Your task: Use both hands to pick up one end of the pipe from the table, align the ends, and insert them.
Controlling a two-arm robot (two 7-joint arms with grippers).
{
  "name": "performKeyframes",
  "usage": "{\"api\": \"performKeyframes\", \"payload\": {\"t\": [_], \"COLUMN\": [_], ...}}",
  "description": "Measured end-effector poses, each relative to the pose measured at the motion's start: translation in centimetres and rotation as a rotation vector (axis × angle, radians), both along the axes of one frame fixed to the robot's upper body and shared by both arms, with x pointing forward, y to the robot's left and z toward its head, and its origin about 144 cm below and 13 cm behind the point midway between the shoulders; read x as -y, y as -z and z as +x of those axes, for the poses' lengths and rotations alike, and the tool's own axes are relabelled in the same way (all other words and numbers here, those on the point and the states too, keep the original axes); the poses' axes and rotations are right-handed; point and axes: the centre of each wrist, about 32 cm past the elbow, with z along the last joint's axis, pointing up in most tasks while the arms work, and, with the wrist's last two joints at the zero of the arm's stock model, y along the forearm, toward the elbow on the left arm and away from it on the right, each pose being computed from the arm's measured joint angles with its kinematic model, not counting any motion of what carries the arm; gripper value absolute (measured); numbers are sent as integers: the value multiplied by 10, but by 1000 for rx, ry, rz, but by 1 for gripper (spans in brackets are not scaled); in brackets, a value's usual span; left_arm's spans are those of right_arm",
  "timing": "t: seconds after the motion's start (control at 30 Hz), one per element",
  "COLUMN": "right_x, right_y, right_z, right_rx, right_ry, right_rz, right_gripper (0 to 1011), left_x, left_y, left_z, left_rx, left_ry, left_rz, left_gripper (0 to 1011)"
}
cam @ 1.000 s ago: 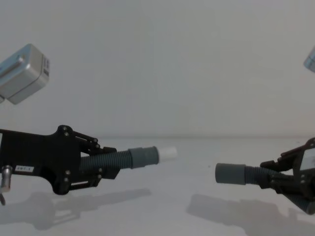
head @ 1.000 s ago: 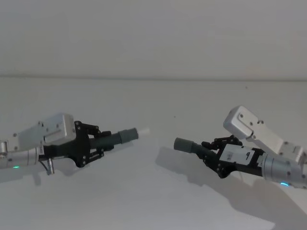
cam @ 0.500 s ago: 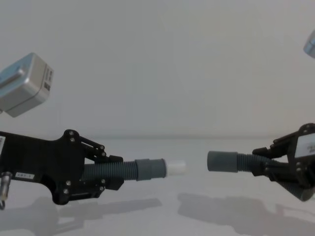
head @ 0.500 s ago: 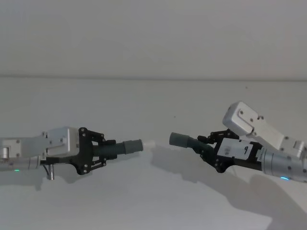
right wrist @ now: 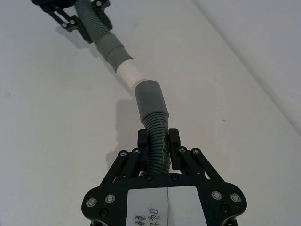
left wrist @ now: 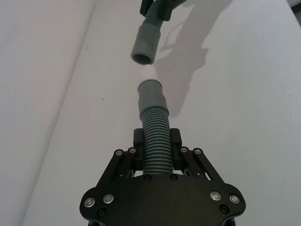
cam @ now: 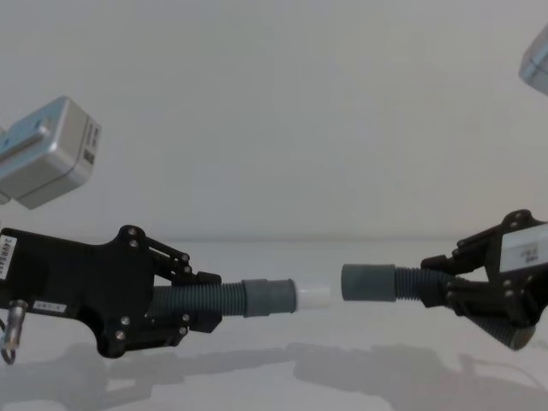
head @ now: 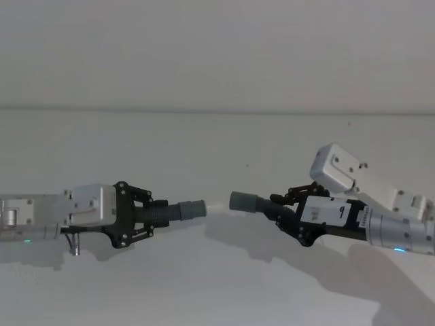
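The left gripper (cam: 193,300) has its black jaws closed tight on a bumpy, ribbed dark grey hose (cam: 201,301), held up above the white desk (head: 217,285). That hose has a smooth grey cuff (cam: 268,297) with a short white tip (cam: 313,296) sticking out. The right gripper (cam: 445,287) has its jaws squeezed shut on the other ribbed hose (cam: 411,285). Its smooth round cuff (cam: 367,282) faces the white tip, with a small gap between them. Both hose ends are lined up nearly end to end, in the air between the two arms.
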Motion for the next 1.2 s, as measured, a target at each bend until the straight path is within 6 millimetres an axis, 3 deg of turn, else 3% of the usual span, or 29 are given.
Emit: {"api": "performKeyframes", "payload": {"t": [1.2], "right_x": [-4], "right_y": [5], "right_z": [3], "right_rx": [-37], "right_ry": [-47], "right_rz": [1], "right_gripper": [256], "left_x": [6], "left_y": [2], "left_z": [-2], "left_rx": [-1], "left_ry": [15], "left_rz": [13], "left_gripper": [317]}}
